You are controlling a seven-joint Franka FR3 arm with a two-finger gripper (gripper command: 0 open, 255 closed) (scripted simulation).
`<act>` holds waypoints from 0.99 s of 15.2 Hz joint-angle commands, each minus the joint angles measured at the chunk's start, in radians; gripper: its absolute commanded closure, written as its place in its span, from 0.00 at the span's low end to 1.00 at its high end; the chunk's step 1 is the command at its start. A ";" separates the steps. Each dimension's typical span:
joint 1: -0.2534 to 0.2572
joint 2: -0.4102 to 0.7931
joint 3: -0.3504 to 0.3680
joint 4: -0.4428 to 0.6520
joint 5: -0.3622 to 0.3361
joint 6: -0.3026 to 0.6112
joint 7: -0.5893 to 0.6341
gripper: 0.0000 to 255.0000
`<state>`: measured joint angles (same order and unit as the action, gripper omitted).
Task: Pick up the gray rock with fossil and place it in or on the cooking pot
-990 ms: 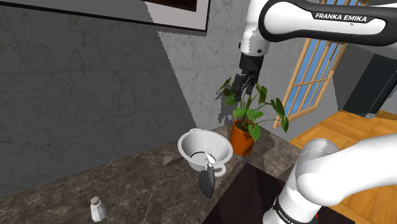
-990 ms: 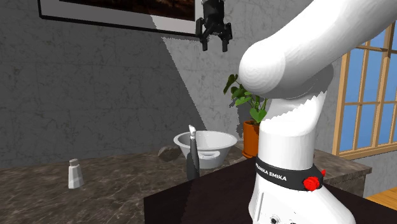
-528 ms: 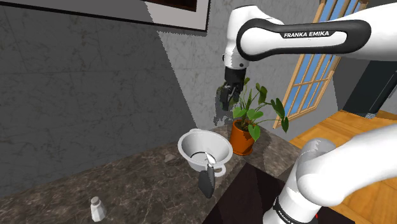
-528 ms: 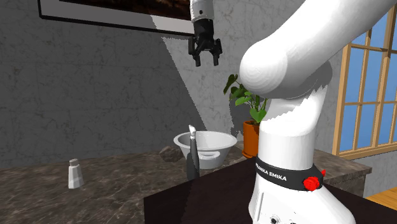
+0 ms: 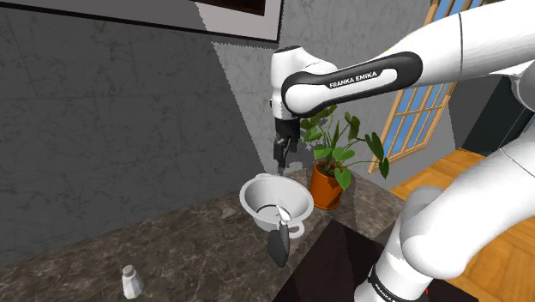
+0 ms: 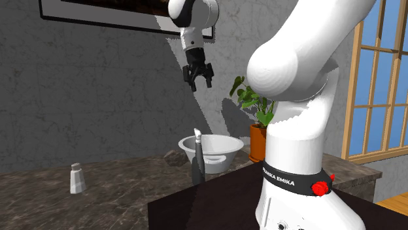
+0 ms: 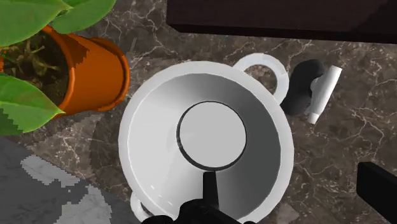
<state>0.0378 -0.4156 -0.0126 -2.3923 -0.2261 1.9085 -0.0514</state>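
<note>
The gray rock (image 5: 227, 216) is a small lump on the dark marble counter, close to the wall, just to the shoulder view's left of the pot; it also lies beside the pot in the second exterior view (image 6: 173, 157). The cooking pot (image 5: 257, 199) (image 6: 225, 145) is a white two-handled bowl shape with nothing in it. My black gripper (image 5: 281, 156) (image 6: 199, 81) hangs open well above the pot, pointing down, holding nothing. In the wrist view the gripper (image 7: 292, 194) looks straight down into the pot (image 7: 143, 127), with one finger (image 7: 208, 189) over its inner wall.
A dark bottle with a white tip (image 5: 279, 242) (image 7: 308, 94) stands in front of the pot. An orange plant pot (image 5: 326, 186) (image 7: 95, 73) with green leaves sits beside the pot. A white shaker (image 5: 130, 280) (image 6: 77, 178) stands farther along the counter. The wall is close behind.
The gripper has swung down and to the shoulder view's left, from high over the plant to above the pot. Its fingers stayed open. Nothing on the counter moved.
</note>
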 commanded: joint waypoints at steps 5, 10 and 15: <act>0.011 0.218 0.025 0.030 -0.074 0.150 0.001 0.00; 0.019 0.409 0.042 0.089 -0.155 0.246 0.017 0.00; 0.034 0.605 0.048 0.175 -0.249 0.314 0.042 0.00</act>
<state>0.0672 0.1510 0.0341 -2.2350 -0.4558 2.2124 -0.0149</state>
